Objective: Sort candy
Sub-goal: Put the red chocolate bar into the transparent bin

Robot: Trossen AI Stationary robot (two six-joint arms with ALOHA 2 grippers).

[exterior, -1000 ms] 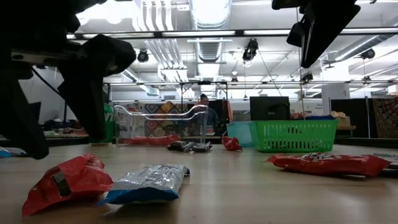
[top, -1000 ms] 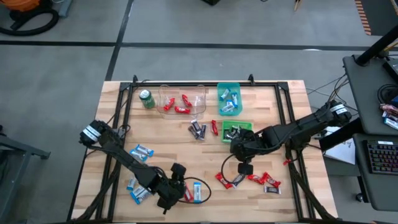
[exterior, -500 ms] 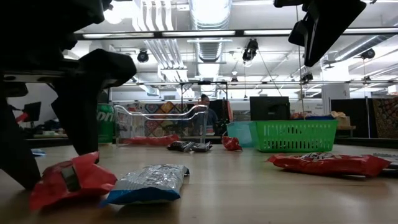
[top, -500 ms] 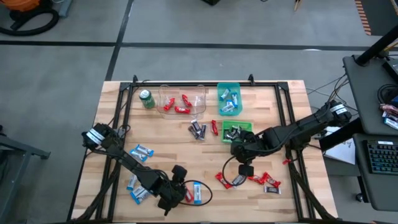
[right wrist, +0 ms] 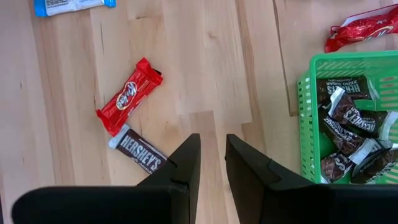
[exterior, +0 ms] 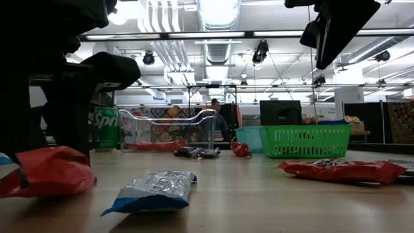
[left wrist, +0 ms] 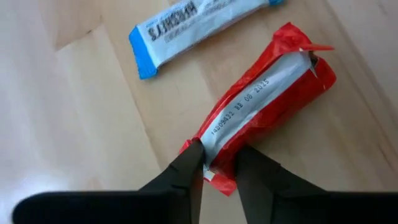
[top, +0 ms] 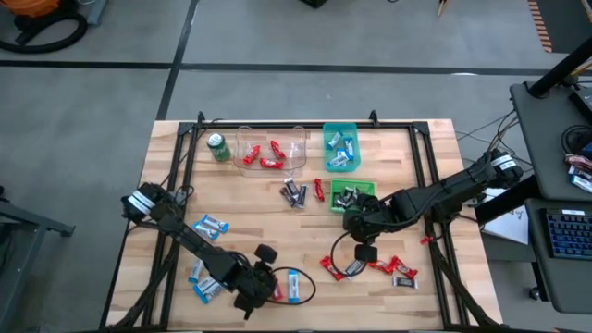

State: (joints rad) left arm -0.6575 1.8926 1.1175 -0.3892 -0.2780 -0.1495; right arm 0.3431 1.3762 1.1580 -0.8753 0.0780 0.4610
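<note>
My left gripper point(top: 265, 289) is down near the table's front edge, shut on a red candy point(left wrist: 267, 106). A light blue-and-white candy point(left wrist: 199, 25) lies on the wood just beside it. My right gripper point(top: 353, 224) hangs above the table next to the green basket point(right wrist: 305, 112) of dark candies. Its fingers point(right wrist: 213, 162) stand a narrow gap apart with nothing between them. Below it a red candy point(right wrist: 129, 94) and a dark brown candy point(right wrist: 140, 152) lie on the wood. My left gripper pinches one end of the red candy's wrapper point(left wrist: 216, 169) between its two fingers. The fingers point down from above and lie across the bar. The bar stretches away from the fingers about level; whether it rests on the wood I cannot tell.
At the far side stand a green can point(top: 218, 147), a clear bin point(top: 271, 151) holding red candies and a teal basket point(top: 339, 148) holding blue ones. Loose candies lie at the left point(top: 211, 225), mid-table point(top: 294, 191) and front right point(top: 393, 268).
My left gripper has come down over the red candy and shut on its end. In the low view the red candy now sits a little farther toward the table's left and higher than before. The blue candy beside it has stayed put.
</note>
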